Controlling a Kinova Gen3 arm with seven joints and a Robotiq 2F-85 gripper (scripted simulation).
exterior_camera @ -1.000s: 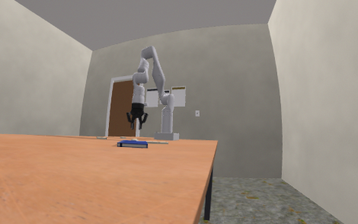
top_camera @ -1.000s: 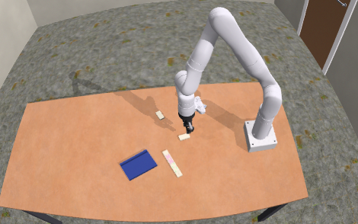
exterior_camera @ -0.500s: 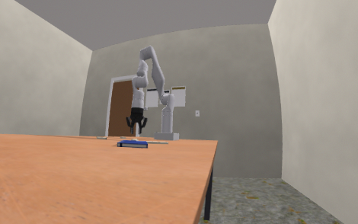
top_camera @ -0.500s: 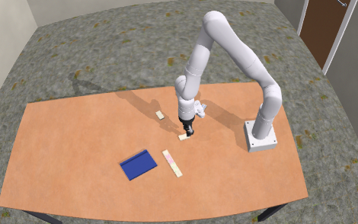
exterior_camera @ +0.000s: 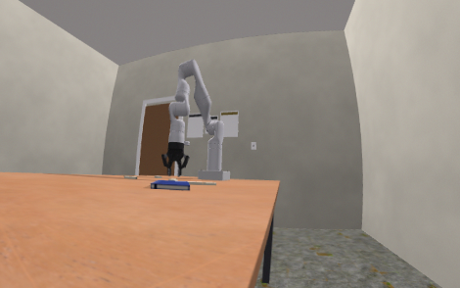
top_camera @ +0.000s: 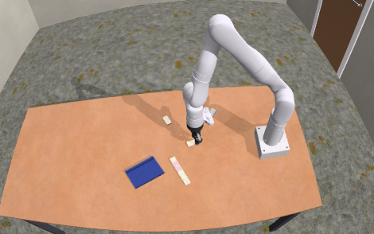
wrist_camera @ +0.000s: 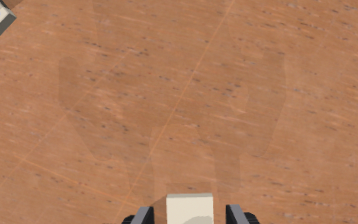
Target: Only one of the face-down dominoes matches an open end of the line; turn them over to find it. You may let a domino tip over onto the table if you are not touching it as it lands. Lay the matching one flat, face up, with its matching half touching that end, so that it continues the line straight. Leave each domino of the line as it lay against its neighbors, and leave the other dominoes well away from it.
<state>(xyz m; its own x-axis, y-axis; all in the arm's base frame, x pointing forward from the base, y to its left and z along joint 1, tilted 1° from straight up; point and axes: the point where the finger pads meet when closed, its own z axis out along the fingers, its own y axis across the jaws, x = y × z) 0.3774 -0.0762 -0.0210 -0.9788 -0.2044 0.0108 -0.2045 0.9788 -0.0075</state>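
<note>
A face-down domino (top_camera: 190, 143) (exterior_camera: 172, 179) (wrist_camera: 190, 207) lies flat, plain side up. My gripper (top_camera: 197, 142) (exterior_camera: 174, 174) (wrist_camera: 190, 216) is partly open, low over it, one finger on each side with gaps in the wrist view. Another plain domino (top_camera: 167, 119) (exterior_camera: 130, 177) lies farther back and left. A corner of a domino (wrist_camera: 4, 16) shows at the top left of the wrist view. The line (top_camera: 181, 172) (exterior_camera: 203, 183) lies straight, with pink and pale marks; its pips are too small to count.
A blue tray-like object (top_camera: 144, 173) (exterior_camera: 170, 185) lies left of the line on the table (top_camera: 79, 159). The robot's base (top_camera: 273, 147) (exterior_camera: 214, 174) stands at the right. My arm arches from the base over the back of the table.
</note>
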